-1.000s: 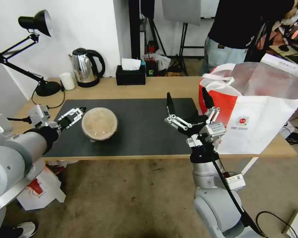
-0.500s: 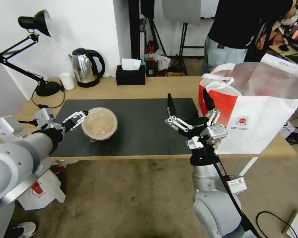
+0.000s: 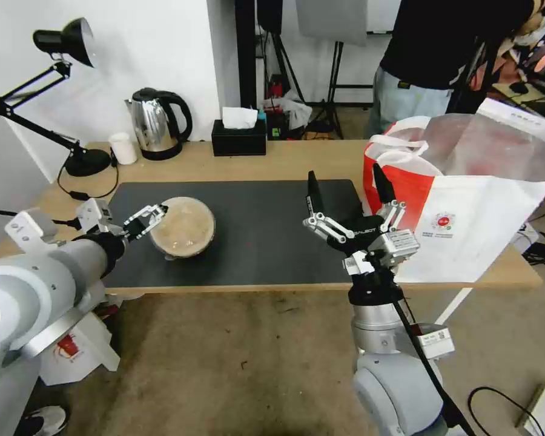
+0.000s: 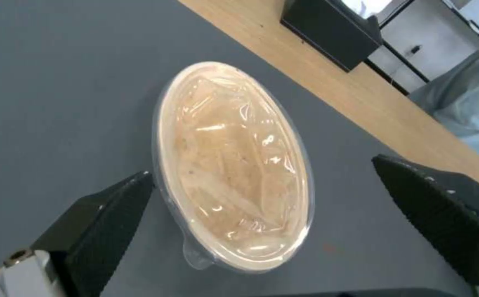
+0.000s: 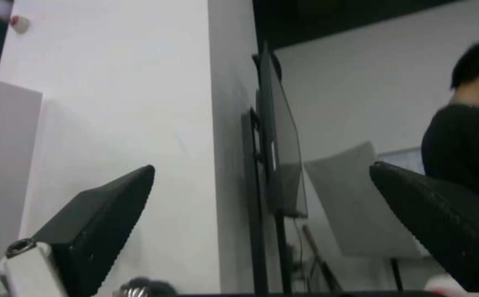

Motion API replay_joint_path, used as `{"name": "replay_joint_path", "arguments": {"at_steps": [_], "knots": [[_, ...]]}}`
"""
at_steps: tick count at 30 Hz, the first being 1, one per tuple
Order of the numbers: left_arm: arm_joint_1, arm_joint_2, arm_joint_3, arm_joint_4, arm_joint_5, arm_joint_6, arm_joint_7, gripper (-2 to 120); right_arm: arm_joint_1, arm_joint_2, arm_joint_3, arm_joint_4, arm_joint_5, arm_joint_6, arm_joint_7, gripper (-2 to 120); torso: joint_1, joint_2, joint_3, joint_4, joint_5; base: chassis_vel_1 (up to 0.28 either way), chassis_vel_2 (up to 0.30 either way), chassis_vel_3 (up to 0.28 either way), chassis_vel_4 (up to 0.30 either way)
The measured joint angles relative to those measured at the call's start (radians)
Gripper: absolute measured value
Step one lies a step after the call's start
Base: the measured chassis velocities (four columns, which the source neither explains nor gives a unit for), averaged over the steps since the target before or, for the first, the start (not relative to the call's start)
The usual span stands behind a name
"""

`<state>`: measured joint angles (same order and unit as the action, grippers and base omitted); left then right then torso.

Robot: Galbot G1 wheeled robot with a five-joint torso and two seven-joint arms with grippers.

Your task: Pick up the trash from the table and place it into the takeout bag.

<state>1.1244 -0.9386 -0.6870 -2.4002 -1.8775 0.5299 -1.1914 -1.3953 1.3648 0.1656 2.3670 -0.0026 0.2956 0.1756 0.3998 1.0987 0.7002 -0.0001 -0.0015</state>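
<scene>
Step in hand: approach to grasp. Left gripper (image 3: 154, 215), fingers spread, sits at the near-left rim of the one round beige bowl with clear lid (image 3: 182, 226) on the dark grey mat (image 3: 266, 236) of the light-wood counter (image 3: 297, 158). Next move calls for closing squarely across the rim. Right gripper (image 3: 348, 197), fingers spread and pointing up, idles beside the one red-and-white takeout bag (image 3: 466, 224).

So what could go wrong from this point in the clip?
1. The left claw is open at the edge of the beige lidded bowl; its fingers could skid off the clear lid.
2. The takeout bag leans with a slack mouth, so a drop could catch the rim.
3. The right claw, open beside the bag, may snag a handle.
</scene>
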Motion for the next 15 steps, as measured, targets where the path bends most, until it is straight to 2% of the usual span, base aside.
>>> {"name": "replay_joint_path", "arguments": {"at_steps": [5,15], "knots": [[-0.004,-0.005,0.007,0.01,0.001,-0.005,-0.002,100,-0.023,0.004,0.012,0.047,-0.016,0.008,-0.013,100,0.0,0.0,0.0,0.0,0.0,0.0,0.0,0.0,0.0],[-0.003,0.0,0.002,0.015,0.012,-0.013,-0.01,100,-0.033,0.006,0.007,0.056,-0.016,0.01,-0.017,100,0.0,0.0,0.0,0.0001,0.0,0.0,0.0,0.0,0.0]]}}
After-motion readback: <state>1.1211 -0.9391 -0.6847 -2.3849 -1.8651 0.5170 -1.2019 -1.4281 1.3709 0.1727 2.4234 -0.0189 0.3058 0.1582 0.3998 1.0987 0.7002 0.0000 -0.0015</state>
